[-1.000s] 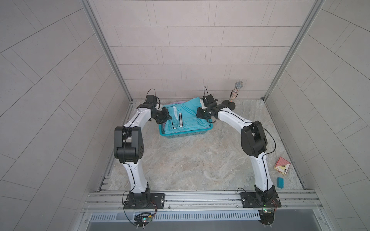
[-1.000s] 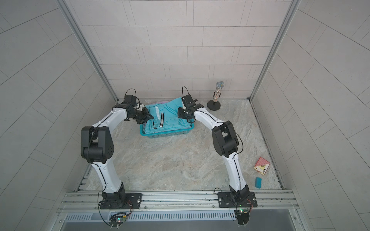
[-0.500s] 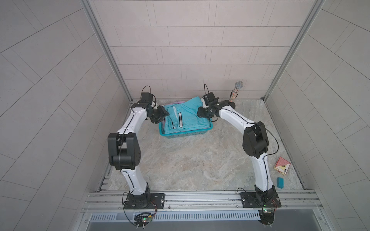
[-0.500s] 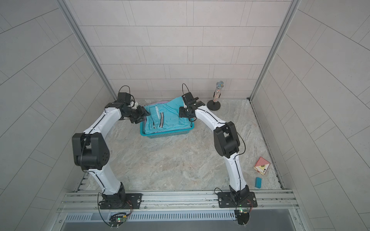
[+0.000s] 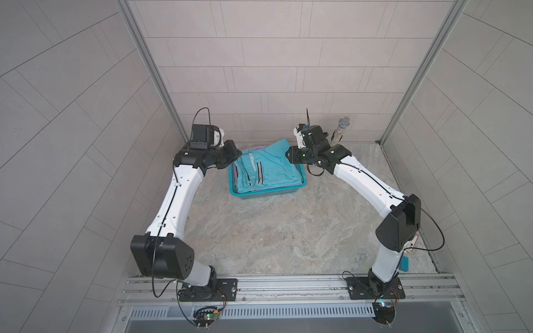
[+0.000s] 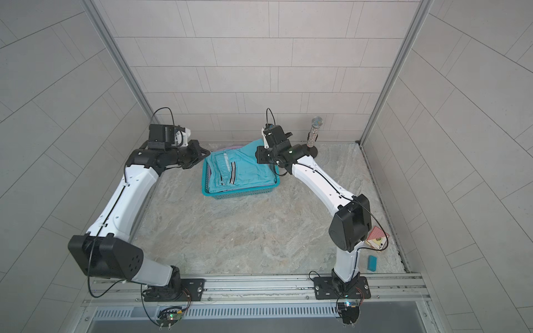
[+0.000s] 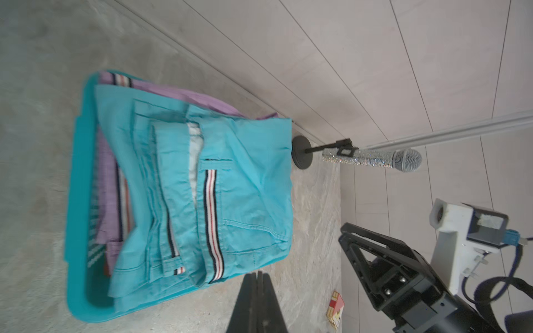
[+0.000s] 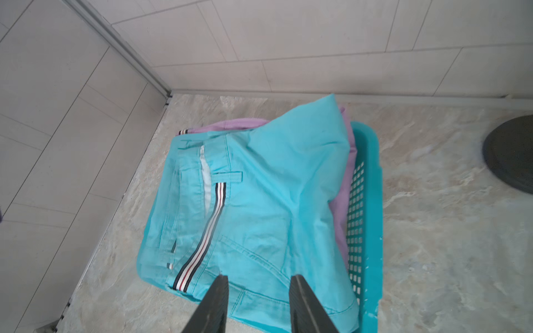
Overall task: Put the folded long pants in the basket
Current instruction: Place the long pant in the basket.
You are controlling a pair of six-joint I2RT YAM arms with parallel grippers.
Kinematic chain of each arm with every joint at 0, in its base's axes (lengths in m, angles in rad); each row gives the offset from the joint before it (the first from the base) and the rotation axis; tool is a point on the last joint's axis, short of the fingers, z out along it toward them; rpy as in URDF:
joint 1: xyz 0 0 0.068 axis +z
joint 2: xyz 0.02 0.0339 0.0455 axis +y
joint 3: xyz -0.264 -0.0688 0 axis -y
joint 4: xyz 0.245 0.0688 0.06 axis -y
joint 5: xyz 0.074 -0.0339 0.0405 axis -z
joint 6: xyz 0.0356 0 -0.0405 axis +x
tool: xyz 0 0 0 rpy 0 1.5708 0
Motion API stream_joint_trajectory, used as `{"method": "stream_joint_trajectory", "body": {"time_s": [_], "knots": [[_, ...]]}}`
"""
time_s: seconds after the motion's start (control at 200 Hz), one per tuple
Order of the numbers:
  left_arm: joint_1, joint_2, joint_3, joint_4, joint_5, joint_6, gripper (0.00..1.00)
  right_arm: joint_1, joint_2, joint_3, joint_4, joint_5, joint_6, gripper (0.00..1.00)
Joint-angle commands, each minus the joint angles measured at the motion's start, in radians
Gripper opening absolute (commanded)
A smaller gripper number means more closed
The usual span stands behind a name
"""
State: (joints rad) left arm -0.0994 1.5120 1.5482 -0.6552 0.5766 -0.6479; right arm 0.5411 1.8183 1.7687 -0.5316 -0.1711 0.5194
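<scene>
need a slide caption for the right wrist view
Right gripper open near turquoise folded pants stacked on lilac pants in the teal basket.

Pale grey-beige tiled walls close the space on three sides: a back wall (image 5: 265, 72) with long tiles laid level, and two side walls (image 5: 57, 144) whose tile lines run slantwise in both top views. Slim metal posts (image 5: 150, 75) stand in the two back corners. The floor (image 5: 274, 230) is a mottled stone-look surface, grey with tan veins. Along the near edge runs a metal rail (image 5: 288, 285), with a slotted grille (image 5: 288, 311) just in front of it. The light is soft and even, the shadows faint.
</scene>
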Motion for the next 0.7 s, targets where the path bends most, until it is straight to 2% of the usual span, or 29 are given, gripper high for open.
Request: {"method": "stream_joint_trajectory", "body": {"time_s": [0.0, 0.08, 0.205, 0.34, 0.445, 0.55, 0.695], "knots": [[-0.033, 0.088, -0.08, 0.13, 0.06, -0.043, 0.0, -0.003, 0.054, -0.085, 0.042, -0.007, 0.037, 0.38], [-0.034, 0.162, -0.141, 0.214, 0.074, -0.051, 0.0, -0.003, 0.1, -0.117, 0.058, -0.01, 0.036, 0.36], [-0.033, 0.269, -0.193, 0.21, 0.099, -0.008, 0.0, -0.002, 0.163, -0.15, 0.031, -0.023, 0.043, 0.32], [-0.033, 0.235, -0.386, 0.338, 0.097, -0.049, 0.0, 0.017, 0.122, -0.301, 0.102, -0.026, 0.066, 0.31], [-0.033, 0.208, -0.444, 0.331, 0.092, -0.041, 0.0, 0.026, 0.088, -0.348, 0.102, -0.016, 0.068, 0.31], [-0.034, 0.18, -0.414, 0.288, 0.096, -0.033, 0.0, 0.03, 0.042, -0.328, 0.079, -0.017, 0.07, 0.31], [-0.033, 0.161, -0.209, 0.141, 0.074, 0.0, 0.0, 0.033, -0.025, -0.189, 0.014, 0.005, 0.043, 0.33]]}}
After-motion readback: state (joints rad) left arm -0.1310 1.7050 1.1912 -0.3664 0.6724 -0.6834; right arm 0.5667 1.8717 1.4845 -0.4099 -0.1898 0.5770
